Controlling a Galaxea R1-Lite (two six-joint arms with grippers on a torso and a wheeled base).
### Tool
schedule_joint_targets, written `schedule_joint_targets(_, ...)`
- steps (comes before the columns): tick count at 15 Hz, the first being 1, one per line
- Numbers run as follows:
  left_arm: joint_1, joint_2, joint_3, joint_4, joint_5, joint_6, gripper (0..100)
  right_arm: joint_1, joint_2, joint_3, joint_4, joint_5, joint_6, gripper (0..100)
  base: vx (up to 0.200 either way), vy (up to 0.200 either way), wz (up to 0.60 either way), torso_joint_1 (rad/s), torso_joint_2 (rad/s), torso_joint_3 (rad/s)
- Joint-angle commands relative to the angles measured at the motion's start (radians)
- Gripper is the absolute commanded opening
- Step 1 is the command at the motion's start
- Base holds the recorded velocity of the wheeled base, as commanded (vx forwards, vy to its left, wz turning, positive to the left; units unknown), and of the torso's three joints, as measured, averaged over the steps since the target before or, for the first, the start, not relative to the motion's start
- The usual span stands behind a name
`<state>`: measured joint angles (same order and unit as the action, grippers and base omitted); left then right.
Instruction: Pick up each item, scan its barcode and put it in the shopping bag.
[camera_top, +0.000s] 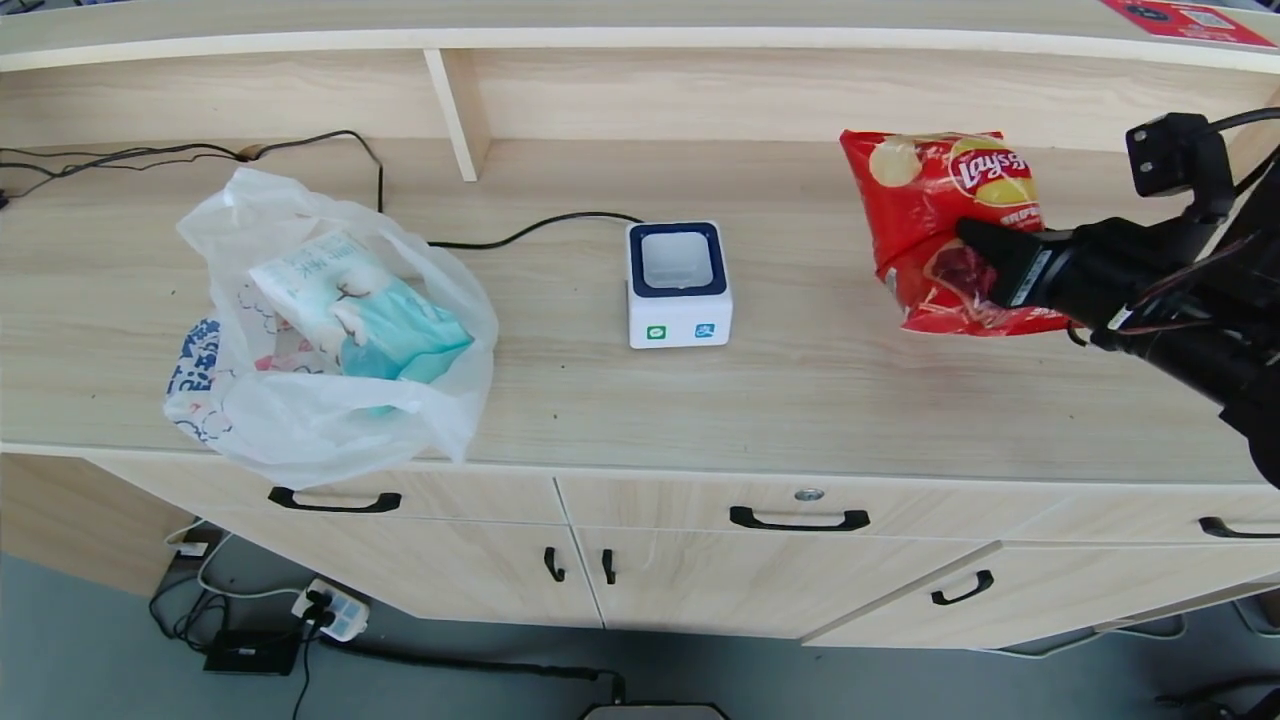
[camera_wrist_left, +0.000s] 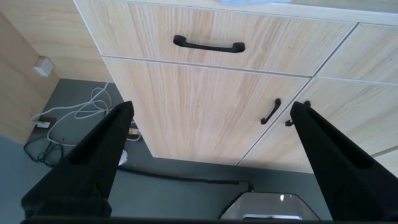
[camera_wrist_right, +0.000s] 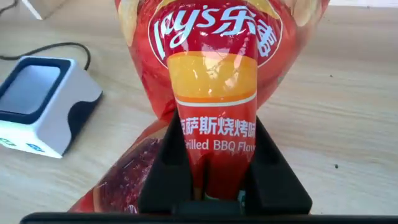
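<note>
On my head view the right arm's fingers (camera_top: 1000, 262) are closed onto a red crinkly foil bag of crisps (camera_top: 940, 200), pinching it at its lower middle, over the right part of the light wooden counter (camera_top: 800, 390); I cannot tell whether the bag's lower edge touches the wood. From the right wrist the two black fingers (camera_wrist_right: 168, 168) press against both sides of a fold in the bag (camera_wrist_right: 217, 74). The white box-shaped scanner with a dark blue rim (camera_top: 679, 285) stands at the middle of the counter, well apart from the crisps, its black cable (camera_top: 520, 232) running back to the left. At the left end lies the translucent white plastic shopping bag (camera_top: 300, 420) with a teal and white soft pack (camera_top: 370, 310) inside. The left arm's fingers (camera_wrist_left: 93, 168) are spread wide with nothing between them, above counter height in front of the cabinet
</note>
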<state>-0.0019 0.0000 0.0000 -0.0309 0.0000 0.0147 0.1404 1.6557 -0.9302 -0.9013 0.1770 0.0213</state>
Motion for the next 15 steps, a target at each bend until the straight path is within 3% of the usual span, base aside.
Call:
schedule_joint_targets(1, 0.0, 0.002, 0.0, 0.0, 0.0, 0.001, 100, 0.137, -0.191, 0.076, -0.004, 0.004, 0.085, 0, 0.0, 0.0, 0.0, 0.0, 0.0, 0.0)
schedule_joint_targets(6, 0.0, 0.002, 0.0, 0.003, 0.0, 0.001, 100, 0.458, -0.307, 0.208, -0.008, 0.001, 0.158, 0, 0.0, 0.0, 0.0, 0.0, 0.0, 0.0)
schedule_joint_targets(8, 0.0, 0.002, 0.0, 0.003, 0.0, 0.002, 100, 0.548, -0.318, 0.266, -0.028, 0.001, 0.249, 0, 0.0, 0.0, 0.0, 0.0, 0.0, 0.0)
schedule_joint_targets(9, 0.0, 0.002, 0.0, 0.003, 0.0, 0.002, 100, 0.637, -0.315, 0.303, -0.094, 0.001, 0.345, 0, 0.0, 0.0, 0.0, 0.0, 0.0, 0.0)
schedule_joint_targets(15, 0.0, 0.002, 0.0, 0.003, 0.0, 0.002, 100, 0.742, -0.237, 0.361, -0.343, 0.001, 0.7, 0, 0.0, 0.0, 0.0, 0.0, 0.0, 0.0)
